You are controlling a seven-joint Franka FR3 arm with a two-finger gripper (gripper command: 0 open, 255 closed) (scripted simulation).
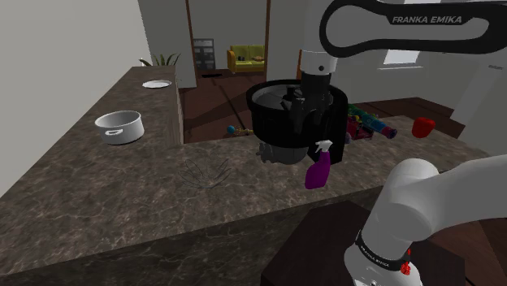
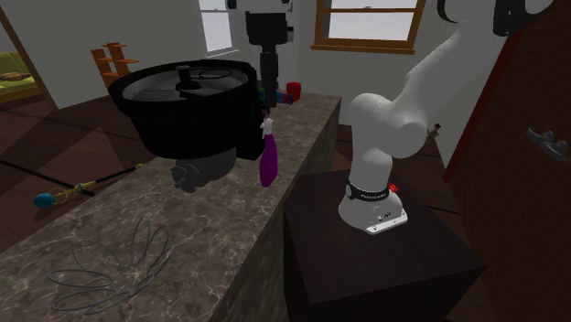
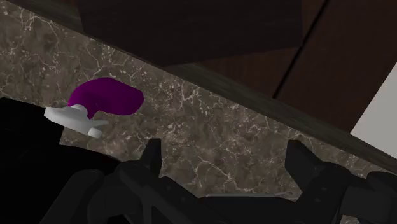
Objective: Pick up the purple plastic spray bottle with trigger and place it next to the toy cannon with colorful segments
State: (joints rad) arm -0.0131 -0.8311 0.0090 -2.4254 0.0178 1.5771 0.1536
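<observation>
Purple plastic spray bottle with pale grey trigger head [image 1: 317, 169] stands upright on the dark marbled stone desk [image 1: 122, 195]. It is close to the desk edge that faces the robot's dark box stand [image 2: 366, 265] and just beside the large round black pot [image 1: 284, 118]; contact between bottle and pot cannot be resolved. The toy cannon with colourful segments [image 1: 374, 123] lies beyond the pot, nearer the far edge, well apart from the bottle. Black two-finger claw [image 3: 224, 146] is spread wide and empty: in the wrist view its fingers frame bare desk, with the bottle off to one side, outside the gap. Judged step: approach before the grasp, pick not yet begun. The next move calls for shifting the claw sideways until the bottle body sits between the fingers. It should then drop low enough to take the purple body rather than the thin trigger, and close. The pot wall next to the bottle leaves little room on that side, so a finger could clip it. Pose: the white arm [image 1: 406, 20] reaches out from the stand over the near edge, and the wrist points almost straight down. In the second exterior view the hand hangs above the bottle, its fingers reaching lower than the pot rim.
</observation>
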